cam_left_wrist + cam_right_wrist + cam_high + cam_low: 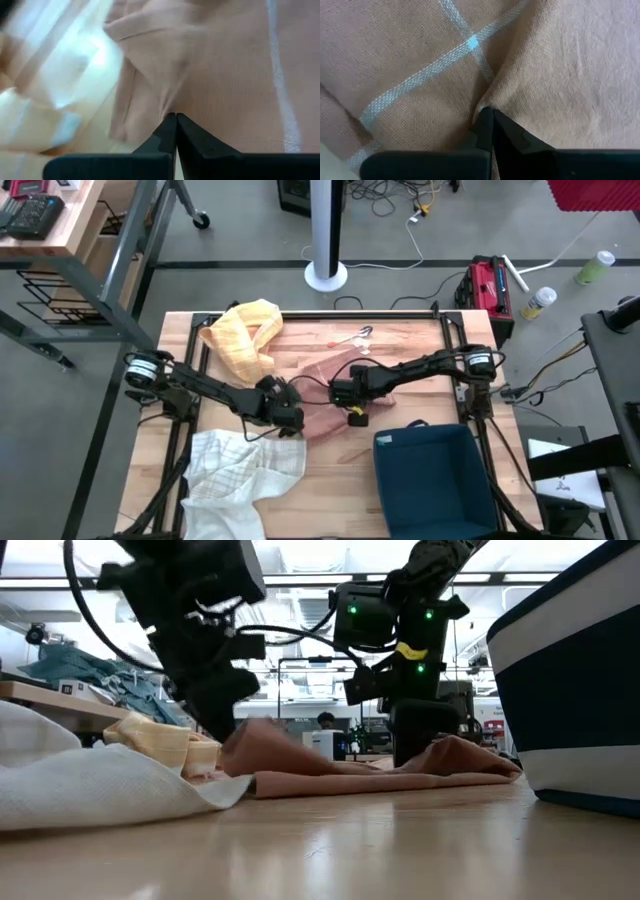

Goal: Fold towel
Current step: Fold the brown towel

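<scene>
A salmon towel (pixel 325 385) with pale blue stripes lies crumpled on the wooden table's middle. In the low view it shows as a low heap (pixel 350 768). My left gripper (pixel 292 417) is shut on the towel at its near left part, and its tips show in its own wrist view (pixel 175 116). My right gripper (pixel 345 395) is shut on the towel farther right, near a crossing of stripes (pixel 471 42). Seen low, the left gripper (pixel 215 725) and the right gripper (pixel 415 745) both come down onto the cloth. My left gripper pinches a small pucker of the towel (pixel 167 102) between its two shut fingers, close to the cloth's near left edge. The fingers slant down from the table's left. The towel rests on the table and rises slightly at the grip. My right gripper pinches a raised fold of the towel (pixel 482 102) between its shut fingers, just beside the stripe crossing. The fingers come steeply from above. Creases run into the tips, and the rest of the cloth lies on the table.
A yellow towel (pixel 245 335) lies bunched at the far left. A white checked towel (pixel 240 470) lies at the near left, touching the salmon one. A dark blue bin (pixel 435 475) stands at the near right. A small metal object (pixel 360 335) lies at the far middle.
</scene>
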`<state>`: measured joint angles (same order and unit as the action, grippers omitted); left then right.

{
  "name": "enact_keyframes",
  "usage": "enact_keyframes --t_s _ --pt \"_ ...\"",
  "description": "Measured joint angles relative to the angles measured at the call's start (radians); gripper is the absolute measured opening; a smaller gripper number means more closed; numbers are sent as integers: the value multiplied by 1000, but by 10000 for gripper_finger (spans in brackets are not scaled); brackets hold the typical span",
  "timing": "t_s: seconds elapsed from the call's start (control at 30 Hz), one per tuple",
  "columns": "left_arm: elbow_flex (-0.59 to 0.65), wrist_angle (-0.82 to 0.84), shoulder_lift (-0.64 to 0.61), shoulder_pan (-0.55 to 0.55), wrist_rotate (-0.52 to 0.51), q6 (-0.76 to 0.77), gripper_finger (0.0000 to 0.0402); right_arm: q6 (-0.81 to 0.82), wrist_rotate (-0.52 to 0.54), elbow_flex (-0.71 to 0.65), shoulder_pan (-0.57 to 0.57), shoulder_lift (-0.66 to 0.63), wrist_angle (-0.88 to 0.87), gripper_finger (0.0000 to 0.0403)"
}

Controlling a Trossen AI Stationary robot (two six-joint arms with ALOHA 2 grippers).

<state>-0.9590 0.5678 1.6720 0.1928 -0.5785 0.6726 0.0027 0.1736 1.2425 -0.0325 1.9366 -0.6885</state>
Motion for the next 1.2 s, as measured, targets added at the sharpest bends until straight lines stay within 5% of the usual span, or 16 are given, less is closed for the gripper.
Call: enact_keyframes --t_s 0.17,0.37,0.57,0.8,1.03,1.2 --pt "-8 102 -50 -1 193 59 0 5 -7 -5 1 -9 36 2" --pt "-8 96 -84 5 224 77 1 -2 -24 -6 2 -10 73 2" --pt "-8 -86 -81 5 216 -36 3 16 -21 0 1 -35 82 1" --pt "4 -251 -72 7 333 -143 1 12 -18 33 1 -96 68 1" --pt "38 -339 7 7 485 -153 3 6 -17 39 1 -152 -145 2" --pt "40 -390 101 7 585 -175 2 3 32 23 -5 -158 -107 2"
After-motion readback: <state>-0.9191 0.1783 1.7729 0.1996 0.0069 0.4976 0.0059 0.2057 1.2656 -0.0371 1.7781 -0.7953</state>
